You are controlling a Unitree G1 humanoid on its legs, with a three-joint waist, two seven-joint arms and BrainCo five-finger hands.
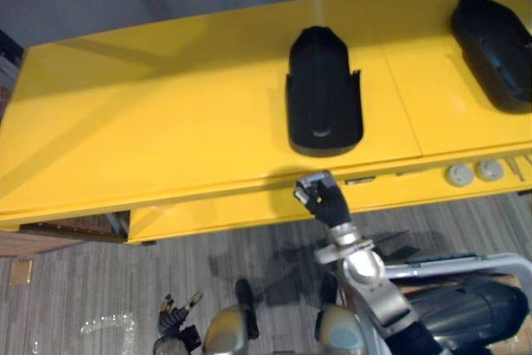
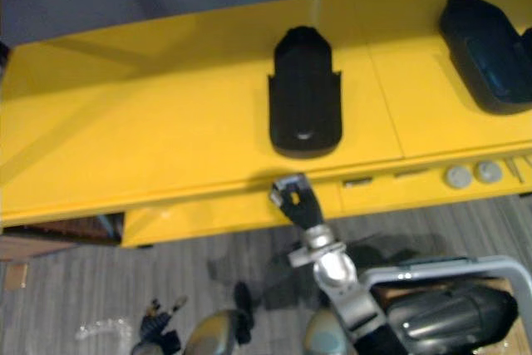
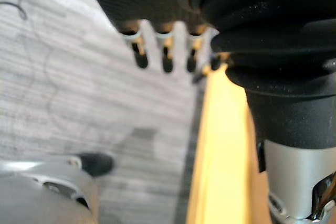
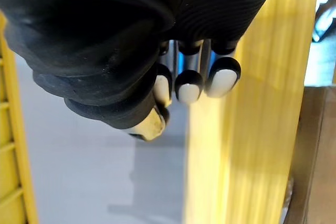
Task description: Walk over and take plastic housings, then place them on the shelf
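— Plastic housing (image 1: 324, 93) lies flat on the yellow shelf (image 1: 166, 122), a little toward 1 o'clock from the middle of your head view. A second housing (image 1: 499, 51) rests at 2 o'clock, well apart from it.

— Your right robot hand (image 1: 320, 199) sits at the housing's 6 o'clock, by the shelf's front edge and clear of the shell. Its fingers (image 4: 189, 85) look curled in, thumb tucked close, with nothing between them. Your left robot hand (image 1: 176, 313) hangs at 7 o'clock above the floor, fingers loose and empty.

— So what you fetch next is probably in the grey-framed cart (image 1: 457, 265) at 5 o'clock, where a dark shell (image 1: 465, 309) shows, seemingly one more housing.

— Expect it to handle like the one on the shelf. It's a hollow moulded shell, and I'd judge it stiff and fairly light, so weight should not trouble you. The skin is smooth with a sheen, so count on it slipping under your fingers.

— Then take it across the narrow way, fingers on one straight side wall and thumb on the other, about mid-length. The rounded end gives you nothing to bear on, and the thin notched wall edges could flex or crack if you pinch them alone.

— Spread that right robot hand wide before you reach.
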